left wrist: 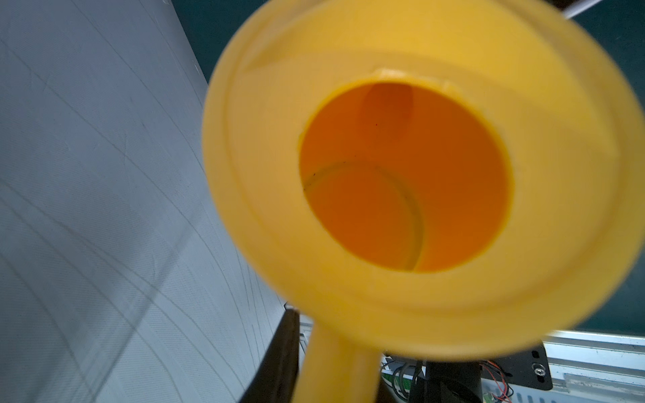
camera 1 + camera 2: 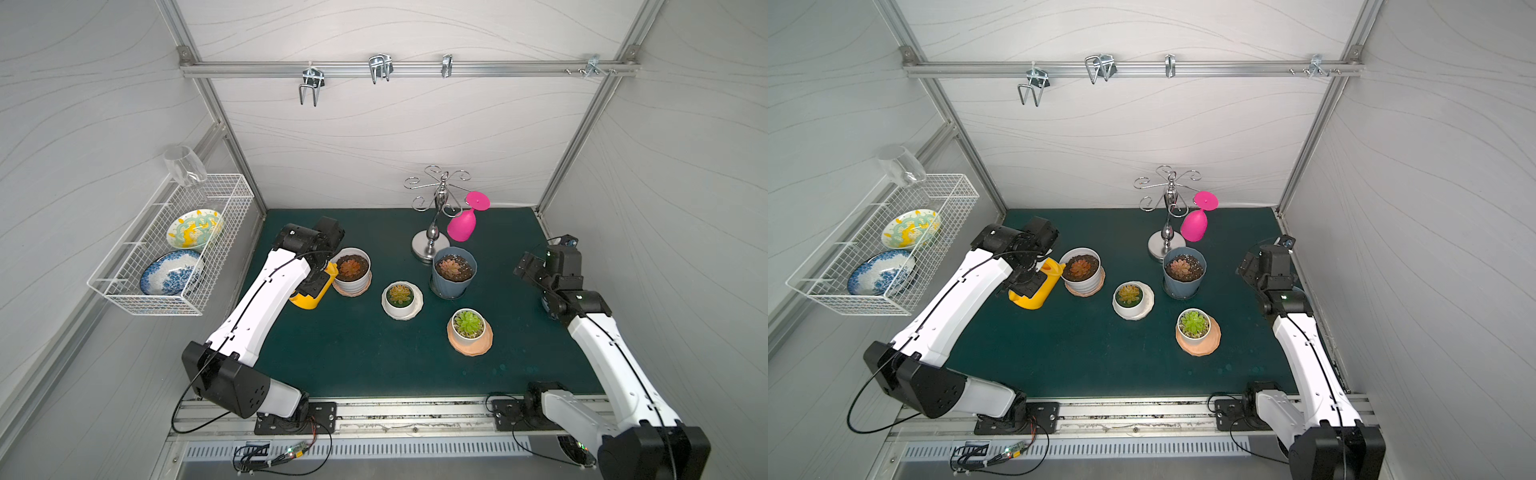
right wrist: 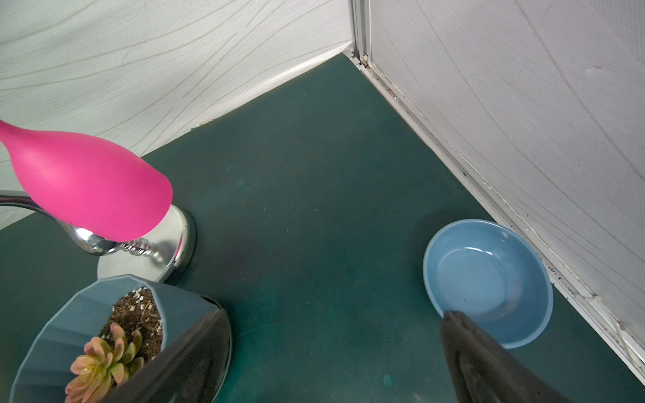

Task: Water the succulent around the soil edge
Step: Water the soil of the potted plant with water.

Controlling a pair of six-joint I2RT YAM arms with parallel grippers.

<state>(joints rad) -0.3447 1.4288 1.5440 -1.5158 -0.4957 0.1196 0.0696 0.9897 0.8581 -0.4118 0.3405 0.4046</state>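
My left gripper [image 2: 313,283] is clamped on the yellow watering can [image 2: 308,300] by its handle, spout tipped at the rim of the white pot [image 2: 353,284] holding the reddish succulent [image 2: 351,268]. Rigid, light plastic, I judge, and slick. Only the left wrist view looks inside the can [image 1: 401,181]; the top views alone show the spout meeting the pot.

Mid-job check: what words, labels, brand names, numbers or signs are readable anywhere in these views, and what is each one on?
No readable text in any view.
Yellow watering can: plain, no label visible.
Yellow-patterned plate and blue-patterned plate: painted decoration only, no words.
Circuit board by the front rail: any markings are too small to read.
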